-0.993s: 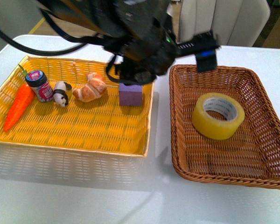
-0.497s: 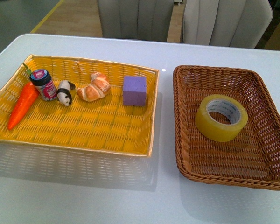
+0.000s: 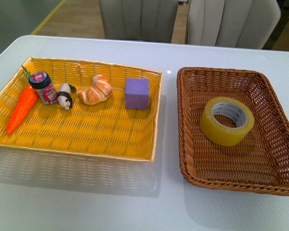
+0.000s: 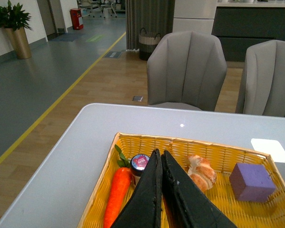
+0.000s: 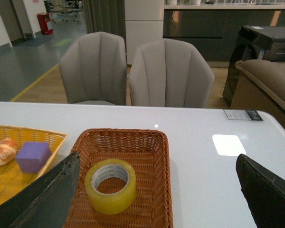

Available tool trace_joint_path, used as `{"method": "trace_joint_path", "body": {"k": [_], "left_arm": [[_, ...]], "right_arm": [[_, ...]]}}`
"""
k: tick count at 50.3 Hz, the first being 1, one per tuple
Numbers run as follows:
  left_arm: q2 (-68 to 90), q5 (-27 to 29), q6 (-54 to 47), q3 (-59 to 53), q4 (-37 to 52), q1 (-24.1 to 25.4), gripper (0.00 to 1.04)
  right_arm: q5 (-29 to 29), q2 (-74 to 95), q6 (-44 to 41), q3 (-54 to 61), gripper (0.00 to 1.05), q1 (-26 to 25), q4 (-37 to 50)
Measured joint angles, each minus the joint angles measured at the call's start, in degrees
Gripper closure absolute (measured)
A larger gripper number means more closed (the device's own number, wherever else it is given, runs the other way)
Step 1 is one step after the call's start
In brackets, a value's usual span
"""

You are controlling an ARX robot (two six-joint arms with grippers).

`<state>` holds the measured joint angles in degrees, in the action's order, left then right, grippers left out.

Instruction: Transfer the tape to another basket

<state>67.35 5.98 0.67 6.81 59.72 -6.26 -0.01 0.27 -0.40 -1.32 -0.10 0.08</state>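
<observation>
Front view shows our tape (image 3: 227, 121) lying flat in the brown basket (image 3: 260, 175) on the right: placing looks done; left fingers (image 4: 160, 190) pressed together, right fingers (image 5: 147, 199) spread wide, both empty, so next we only stay clear

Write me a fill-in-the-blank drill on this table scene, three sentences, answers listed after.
1. The tape lies inside the ____ wicker basket.
2. The purple block sits in the ____ tray.
3. The left gripper has its jaws ____, while the right gripper is open.

Answers: brown; yellow; shut
</observation>
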Motion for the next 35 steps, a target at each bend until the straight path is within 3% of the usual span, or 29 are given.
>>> {"method": "trace_joint_path", "body": {"k": [6,8,11,35], "left_arm": [[-7.6,-1.5,0.0,-2.5,-5.1,1.4,1.03],[-10.4,-5.0,0.0,-3.3,-7.1,3.9,1.03],[-14.0,-5.4,0.0,-4.1,-9.9,5.8,1.03],[-36.7,-6.0,-0.1,-6.0,-29.6,6.1,1.03]], "right_arm": [[0.0,0.0,0.0,0.0,0.09,0.0,0.0],[0.0,0.0,0.0,0.0,0.09,0.0,0.0],[0.0,0.0,0.0,0.0,0.09,0.0,0.0],[0.0,0.0,0.0,0.0,0.09,0.0,0.0]]}}
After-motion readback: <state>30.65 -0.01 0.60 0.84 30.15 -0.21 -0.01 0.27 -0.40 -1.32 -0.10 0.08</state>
